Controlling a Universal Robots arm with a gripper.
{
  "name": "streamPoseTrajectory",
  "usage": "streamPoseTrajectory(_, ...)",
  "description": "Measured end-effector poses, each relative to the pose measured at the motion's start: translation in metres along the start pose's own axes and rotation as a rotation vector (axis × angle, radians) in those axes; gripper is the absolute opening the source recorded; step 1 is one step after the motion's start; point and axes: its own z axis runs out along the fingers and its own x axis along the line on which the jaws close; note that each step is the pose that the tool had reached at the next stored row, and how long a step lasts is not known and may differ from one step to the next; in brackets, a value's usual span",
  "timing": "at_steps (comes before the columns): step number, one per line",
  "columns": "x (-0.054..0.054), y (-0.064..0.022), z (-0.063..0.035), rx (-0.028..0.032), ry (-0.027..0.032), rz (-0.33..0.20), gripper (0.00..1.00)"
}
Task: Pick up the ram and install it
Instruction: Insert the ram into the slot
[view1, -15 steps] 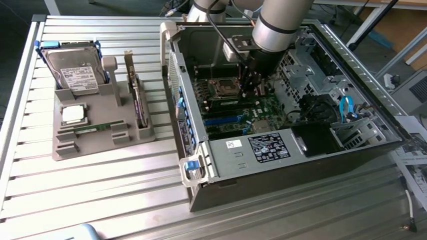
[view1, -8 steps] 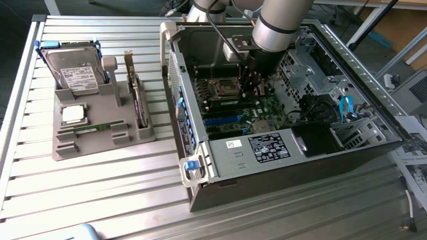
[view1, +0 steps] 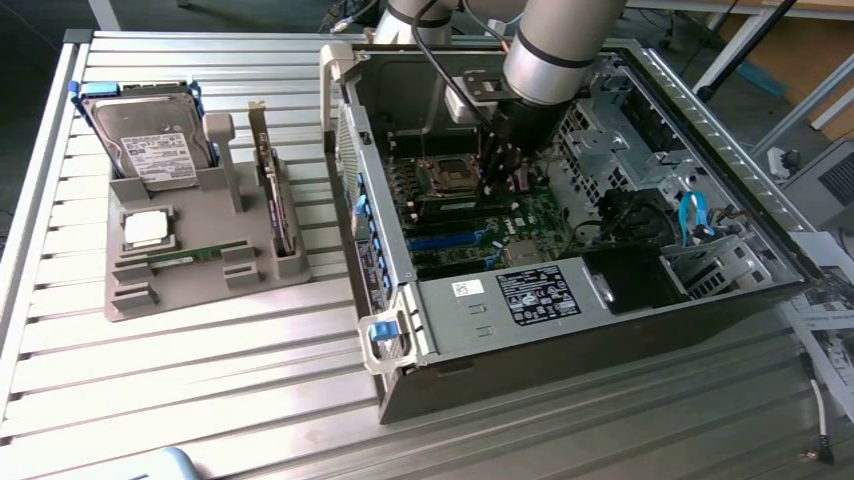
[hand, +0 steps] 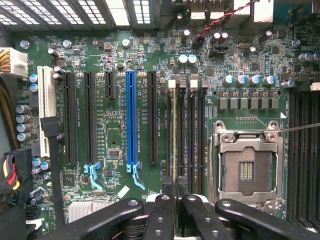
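Reaching down into the open computer case (view1: 454, 322), the claw (view1: 501, 178) is clenched on the ram (hand: 174, 135). This thin stick is seen edge-on, lined up along the black memory slot farthest from the silver processor socket (hand: 246, 165); whether it is seated there cannot be told. A second, alike stick (view1: 187, 257) stands on its long edge in the grey tray (view1: 200, 300) at the exterior view's left. It is near a hard drive (view1: 150, 140) whose white label carries print too small to read, a square processor chip (view1: 144, 228) and an upright card (view1: 274, 195). A black sticker (view1: 537, 297) and a small white sticker (view1: 467, 288) on the case's grey metal also hold unreadable writing, as does the white lettering printed beside the board's slots. The case walls and the drive cage (view1: 601, 130) close in around the arm, while the slatted table (view1: 200, 400) lies open in the lower left of the exterior view.
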Motion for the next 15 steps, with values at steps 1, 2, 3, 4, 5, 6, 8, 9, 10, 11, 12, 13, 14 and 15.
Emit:
streamPoseTrajectory(1,0.0000,0.0002,0.0000,0.0002,0.0000,0.000,0.12)
streamPoseTrajectory(2,0.0000,0.0005,0.0000,0.0003,0.0000,0.000,0.12)
streamPoseTrajectory(3,0.0000,0.0006,0.0001,0.0004,-0.0002,0.000,0.12)
streamPoseTrajectory(4,0.0000,0.0006,0.0001,0.0004,-0.0001,0.000,0.12)
streamPoseTrajectory(5,0.0000,0.0006,0.0001,0.0004,-0.0001,0.000,0.12)
streamPoseTrajectory(6,0.0000,0.0006,0.0001,0.0004,-0.0001,0.000,0.12)
streamPoseTrajectory(8,0.0000,0.0007,0.0005,0.0005,-0.0001,0.000,0.12)
streamPoseTrajectory(9,0.0000,0.0007,0.0007,0.0006,-0.0002,0.000,0.12)
streamPoseTrajectory(10,-0.0007,0.0007,0.0009,0.0007,-0.0001,0.000,0.12)
streamPoseTrajectory(11,-0.0007,0.0006,0.0009,0.0006,-0.0001,0.000,0.12)
streamPoseTrajectory(12,-0.0007,0.0006,0.0009,0.0007,-0.0001,0.000,0.12)
streamPoseTrajectory(13,-0.0007,0.0006,0.0010,0.0006,0.0001,0.000,0.12)
streamPoseTrajectory(14,-0.0007,0.0006,0.0012,0.0006,0.0000,0.000,0.12)
streamPoseTrajectory(15,-0.0007,0.0006,0.0014,0.0007,-0.0001,0.000,0.12)
